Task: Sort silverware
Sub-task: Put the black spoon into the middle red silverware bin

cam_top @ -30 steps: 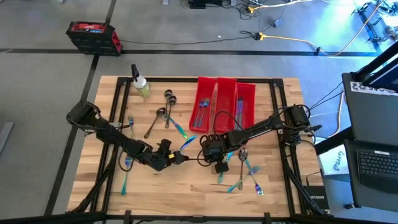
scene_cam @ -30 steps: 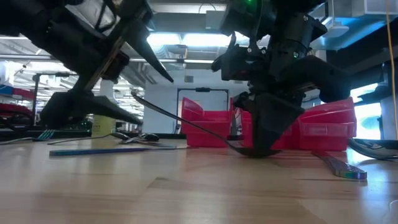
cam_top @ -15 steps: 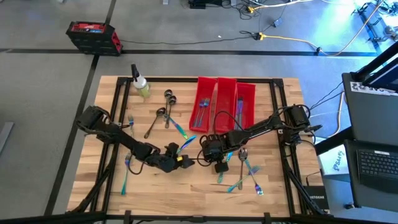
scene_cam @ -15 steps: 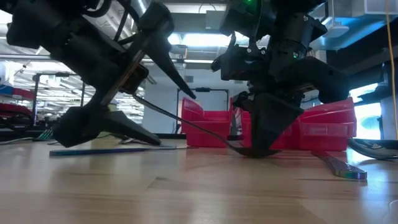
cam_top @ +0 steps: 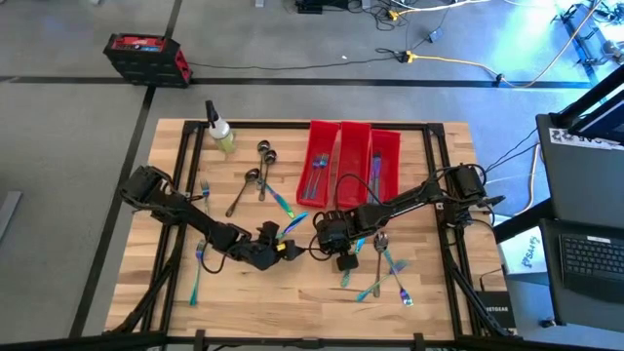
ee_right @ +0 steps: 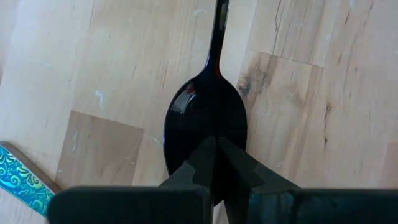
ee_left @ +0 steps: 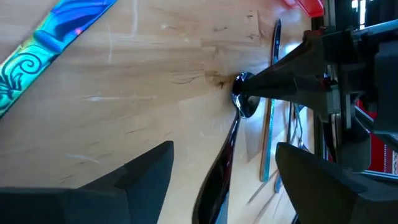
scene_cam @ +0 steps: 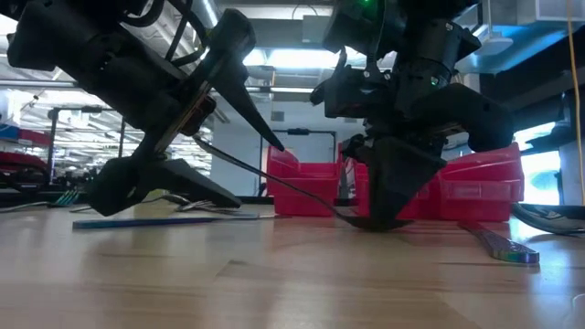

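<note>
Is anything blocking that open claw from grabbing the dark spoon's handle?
Nothing visible. The dark spoon has its handle running between the open left gripper fingers; the shut right gripper presses its bowl to the table.

High cam looks down at a slant on whole table (cam_top: 292, 302). Low cam sits at tabletop, facing 12 o'clock. Both wrist cams close-up, sharing w/ others one dark spoon (ee_right: 206, 118) mid-table.

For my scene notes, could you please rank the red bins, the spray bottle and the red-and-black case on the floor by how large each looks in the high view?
1. Red bins, taken as a group of three: clearly the largest.
2. Red-and-black case. It lies on the floor, farther from the camera, so its true size is unsure.
3. Spray bottle: smallest.
</note>
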### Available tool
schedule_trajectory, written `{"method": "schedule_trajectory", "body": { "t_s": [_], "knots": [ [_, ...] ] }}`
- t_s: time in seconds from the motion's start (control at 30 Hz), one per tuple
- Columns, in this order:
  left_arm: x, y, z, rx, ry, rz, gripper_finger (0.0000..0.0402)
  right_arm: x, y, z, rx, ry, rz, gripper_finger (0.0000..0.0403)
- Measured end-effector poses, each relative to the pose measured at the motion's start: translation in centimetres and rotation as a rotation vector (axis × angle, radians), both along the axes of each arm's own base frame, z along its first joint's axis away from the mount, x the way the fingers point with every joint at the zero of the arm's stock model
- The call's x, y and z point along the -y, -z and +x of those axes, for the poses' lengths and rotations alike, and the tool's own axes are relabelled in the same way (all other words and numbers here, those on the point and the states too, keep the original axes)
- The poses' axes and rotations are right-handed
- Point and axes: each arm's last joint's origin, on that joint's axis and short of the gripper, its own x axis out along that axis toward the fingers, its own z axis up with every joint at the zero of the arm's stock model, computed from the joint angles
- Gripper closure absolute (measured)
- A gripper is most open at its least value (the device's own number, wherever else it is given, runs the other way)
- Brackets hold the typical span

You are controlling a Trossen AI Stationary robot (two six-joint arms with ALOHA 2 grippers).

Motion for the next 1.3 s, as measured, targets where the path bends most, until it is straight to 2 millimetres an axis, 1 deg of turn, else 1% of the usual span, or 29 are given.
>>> {"method": "schedule_trajectory", "body": {
  "t_s": [0.13,0.47,0.53,0.7,0.77,0.83,0.93,1.17,1.3],
  "knots": [
    [0.0,-0.1,0.0,0.003,0.013,0.012,0.0163,0.0,0.0,0.0,0.000,0.000,0.000,0.0403],
    [0.0,-0.1,0.0,-0.002,0.027,0.033,0.0172,0.0,0.0,0.0,0.000,-0.001,-0.001,0.0403],
    [0.0,-0.1,0.0,-0.002,0.028,0.037,0.0193,0.0,0.0,0.0,0.000,-0.001,-0.001,0.0403],
    [0.0,-0.1,0.0,-0.003,0.034,0.045,0.0274,0.0,0.0,0.0,0.000,0.000,-0.001,0.0403],
    [0.0,-0.1,0.0,-0.003,0.034,0.044,0.0295,0.0,0.0,0.0,0.000,0.000,-0.001,0.0403],
    [0.0,-0.1,0.0,-0.002,0.031,0.046,0.0308,0.0,0.0,0.0,-0.001,0.000,-0.001,0.0403],
    [-0.2,-0.1,0.1,-0.002,0.023,0.048,0.0315,0.0,0.0,0.0,-0.002,-0.003,0.000,0.0403],
    [-1.0,0.1,0.2,-0.018,0.005,0.060,0.0315,0.0,0.0,-0.1,-0.003,-0.024,-0.001,0.0403],
    [-1.1,0.1,0.2,-0.022,0.024,0.056,0.0315,0.0,0.0,-0.1,-0.003,-0.023,-0.002,0.0403]
  ]
}}
